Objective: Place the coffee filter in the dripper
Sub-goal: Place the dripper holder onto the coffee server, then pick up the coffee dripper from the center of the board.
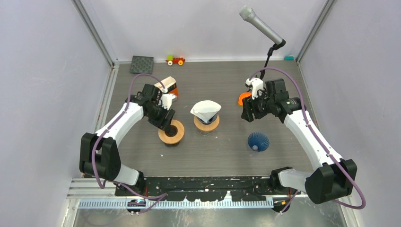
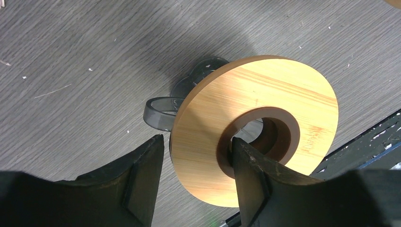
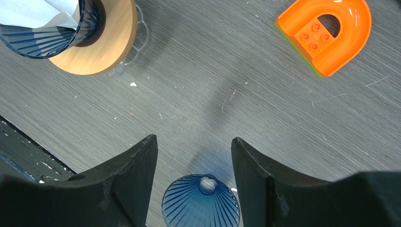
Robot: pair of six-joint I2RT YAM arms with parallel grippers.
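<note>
A white paper coffee filter (image 1: 205,108) sits in a dark blue ribbed dripper (image 1: 206,116) on a wooden ring stand (image 1: 206,125) at the table's middle; the filter also shows in the right wrist view (image 3: 42,12). A second wooden ring stand (image 2: 265,104) with a dark glass base stands to its left. My left gripper (image 2: 197,139) is open astride this ring's rim, one finger outside and one in the hole. A loose blue dripper cone (image 3: 201,205) stands upright. My right gripper (image 3: 194,139) is open and empty just above it.
An orange arch block (image 3: 326,30) lies behind the right gripper. A microphone (image 1: 262,26) on a stand rises at the back right. A toy car (image 1: 175,60), a black mat (image 1: 142,65) and a white and orange block (image 1: 168,85) are at the back left.
</note>
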